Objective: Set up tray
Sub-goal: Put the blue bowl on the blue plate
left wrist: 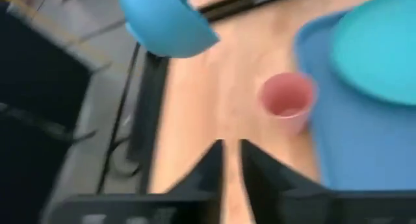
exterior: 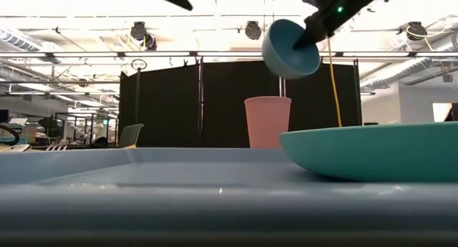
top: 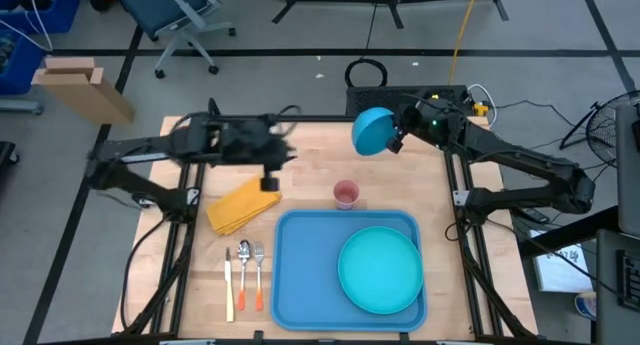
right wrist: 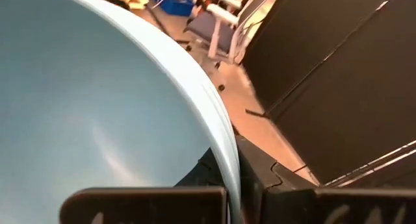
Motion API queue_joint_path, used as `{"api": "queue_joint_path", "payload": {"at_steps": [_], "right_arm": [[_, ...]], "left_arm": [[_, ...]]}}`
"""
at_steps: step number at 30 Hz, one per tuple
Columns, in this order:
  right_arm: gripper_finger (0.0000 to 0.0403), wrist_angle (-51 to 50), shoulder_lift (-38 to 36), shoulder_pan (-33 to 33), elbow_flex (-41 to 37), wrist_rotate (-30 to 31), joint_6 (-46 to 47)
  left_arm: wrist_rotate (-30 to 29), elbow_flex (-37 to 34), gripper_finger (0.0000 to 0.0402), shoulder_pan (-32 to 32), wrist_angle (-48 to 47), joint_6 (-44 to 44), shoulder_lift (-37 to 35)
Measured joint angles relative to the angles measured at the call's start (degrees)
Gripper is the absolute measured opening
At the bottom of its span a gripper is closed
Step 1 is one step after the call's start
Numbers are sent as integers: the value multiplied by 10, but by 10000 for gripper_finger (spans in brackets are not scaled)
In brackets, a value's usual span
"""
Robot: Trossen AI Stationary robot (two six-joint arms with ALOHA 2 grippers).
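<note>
High view: sky-blue rimmed tray (top: 300,275)

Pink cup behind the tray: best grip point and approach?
Take the pink cup at its rim, coming straight down from above: it stands upright with its mouth open, alone on bare wood just beyond the tray. One finger inside, one outside the wall should hold. The left gripper is empty and nearer.

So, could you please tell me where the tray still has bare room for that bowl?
The tray is bare on its left half, between its left rim and the teal plate. The right half is crowded by the plate. The right hand holds the bowl above the table's far edge.
</note>
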Motion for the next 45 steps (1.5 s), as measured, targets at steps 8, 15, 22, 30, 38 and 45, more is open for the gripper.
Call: {"api": "queue_joint_path", "payload": {"at_steps": [8,15,22,30,38,45], "right_arm": [[0,-209,0,20,104,-3,15],[0,-448,15,49,192,-28,109],[0,-548,61,161,200,-80,225],[0,-567,137,312,200,-94,346],[0,-526,232,429,200,-121,416],[0,-476,319,462,200,-200,424]], "left_arm": [[102,-328,4,8,284,-52,-207],[123,-500,8,6,413,-95,-250],[114,-570,40,-2,508,-105,-245],[114,-571,46,-2,511,-135,-245],[113,-571,47,-2,511,-144,-245],[113,-571,47,-2,527,-142,-245]]}}
